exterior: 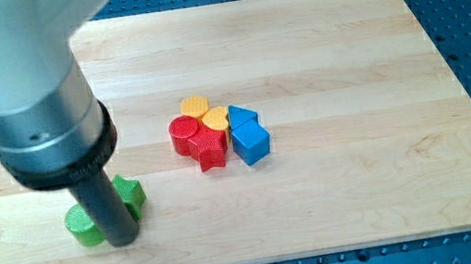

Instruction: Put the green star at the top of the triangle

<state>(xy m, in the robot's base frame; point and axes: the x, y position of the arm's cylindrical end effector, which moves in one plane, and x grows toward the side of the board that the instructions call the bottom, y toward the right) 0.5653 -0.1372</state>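
The green star (132, 195) lies at the board's lower left, partly hidden behind my rod. A green round block (83, 226) touches the rod on its left. My tip (124, 241) sits just below and between these two green blocks. The blue triangle (242, 116) is in a cluster at the board's middle, with a blue cube (251, 143) right below it. The green star is far to the left of the triangle.
The cluster also holds a red round block (184, 134), a red star (210, 147), a yellow hexagon block (195, 107) and a yellow heart-like block (215, 117). The wooden board (364, 178) lies on a blue perforated table. The arm's large body covers the upper left.
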